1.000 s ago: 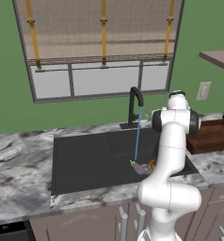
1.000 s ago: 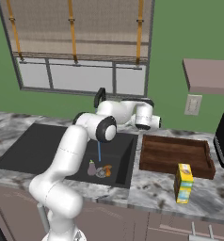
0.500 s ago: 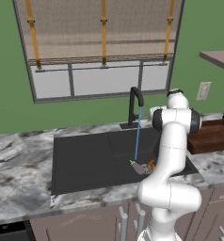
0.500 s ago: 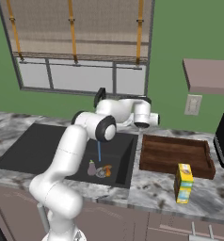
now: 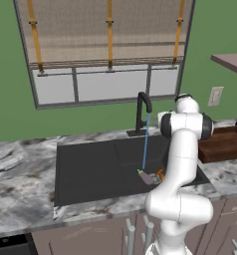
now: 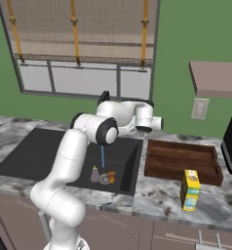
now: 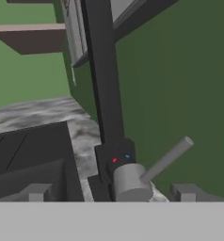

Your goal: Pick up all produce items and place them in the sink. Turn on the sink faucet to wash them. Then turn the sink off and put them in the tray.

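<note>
Hand view: tool (image 7: 111,195) jaws spread, straddling sink faucet (image 7: 104,94) base; grey lever (image 7: 165,160) points up-right.

no readable words, brands or numbers anywhere, yellow carton (image 6: 191,190) on the surface (image 6: 162,195) showed only a blurred green and orange print, sink faucet (image 7: 104,94) base bore a small red dot and a blue dot, unlettered

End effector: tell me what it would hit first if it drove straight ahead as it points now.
Most likely the grey handle knob at the foot of the sink faucet, which sits dead ahead between the open fingertips of the end effector. How far off it is cannot be judged.
</note>
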You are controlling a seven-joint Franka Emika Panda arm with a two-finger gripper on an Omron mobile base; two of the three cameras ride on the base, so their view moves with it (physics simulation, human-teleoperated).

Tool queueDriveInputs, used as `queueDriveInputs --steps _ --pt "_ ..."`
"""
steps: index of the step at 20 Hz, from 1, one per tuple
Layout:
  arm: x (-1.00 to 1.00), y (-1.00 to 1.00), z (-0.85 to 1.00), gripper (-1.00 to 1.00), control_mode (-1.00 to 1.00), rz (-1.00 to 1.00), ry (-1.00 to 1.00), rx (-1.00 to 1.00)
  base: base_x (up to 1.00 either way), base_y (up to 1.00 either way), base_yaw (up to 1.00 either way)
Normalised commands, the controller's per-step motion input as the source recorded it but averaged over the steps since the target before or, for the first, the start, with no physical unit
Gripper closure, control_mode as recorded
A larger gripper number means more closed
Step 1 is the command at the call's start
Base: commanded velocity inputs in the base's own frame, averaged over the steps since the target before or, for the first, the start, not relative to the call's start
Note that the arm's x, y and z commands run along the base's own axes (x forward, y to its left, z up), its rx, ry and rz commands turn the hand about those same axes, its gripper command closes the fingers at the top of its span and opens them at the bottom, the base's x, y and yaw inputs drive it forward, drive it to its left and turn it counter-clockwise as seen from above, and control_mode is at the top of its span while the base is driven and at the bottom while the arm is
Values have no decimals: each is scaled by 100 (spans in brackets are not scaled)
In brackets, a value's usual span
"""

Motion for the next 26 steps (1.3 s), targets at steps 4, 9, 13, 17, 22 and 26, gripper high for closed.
queueDriveInputs --steps 4,9,13,17,22,26 --pt "0 0 0 -100 -100 0 0 0 0 0 0" --pt "8 0 5 -100 -100 1 0 0 0 0 0" --pt "0 7 14 -100 -100 6 0 0 0 0 0" --pt "0 20 14 -100 -100 10 0 0 0 0 0" --pt "0 27 8 -100 -100 12 0 -1 0 0 0" --pt "1 37 10 -100 -100 11 0 0 0 0 0"
